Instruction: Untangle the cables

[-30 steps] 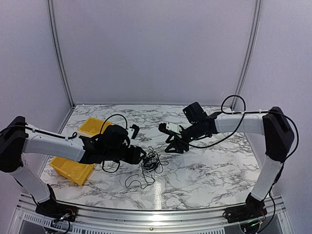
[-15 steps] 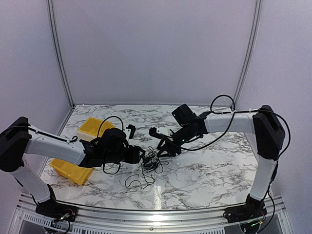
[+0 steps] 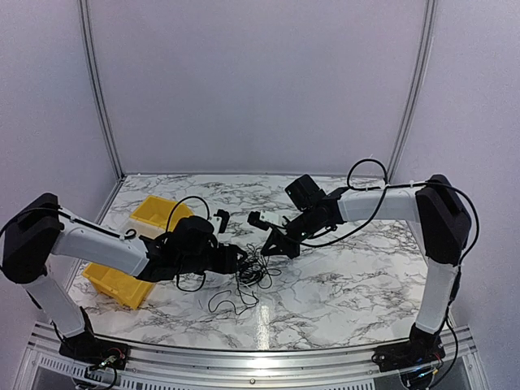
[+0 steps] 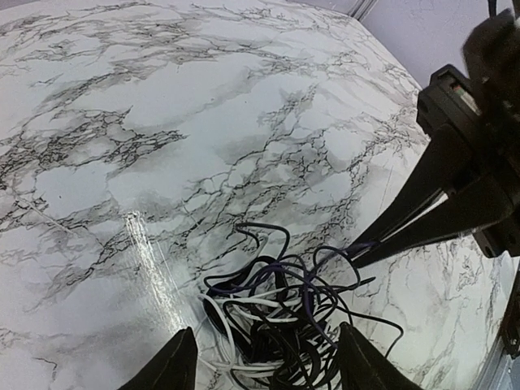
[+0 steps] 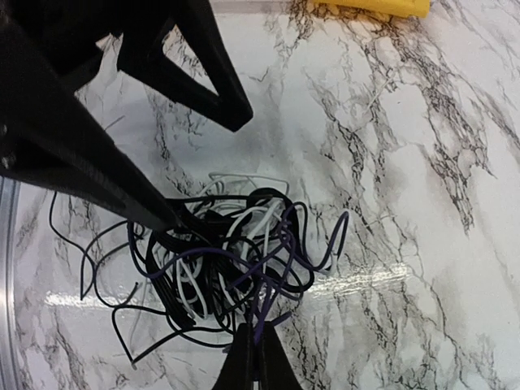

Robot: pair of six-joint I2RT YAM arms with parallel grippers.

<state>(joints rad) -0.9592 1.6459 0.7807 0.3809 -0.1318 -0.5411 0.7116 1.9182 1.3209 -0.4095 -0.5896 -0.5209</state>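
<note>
The cables (image 3: 257, 273) lie in a knotted clump of black, white and purple strands mid-table, also clear in the left wrist view (image 4: 296, 313) and the right wrist view (image 5: 227, 252). My left gripper (image 3: 240, 260) is open, its two fingers straddling the clump's near side (image 4: 268, 375). My right gripper (image 3: 270, 248) reaches in from the opposite side, and its jaws are pinched shut on a purple strand (image 5: 253, 329) at the clump's edge. A loose black loop (image 3: 231, 302) trails from the clump toward the front edge.
Two yellow bins stand at the left, one further back (image 3: 156, 210) and one nearer the front (image 3: 118, 281) beside the left arm. The table (image 3: 349, 276) is white marble-patterned. Thick arm cables loop above both wrists.
My right gripper has swung left and down to the clump and shut on a purple strand. My left gripper has barely moved and stayed open.
</note>
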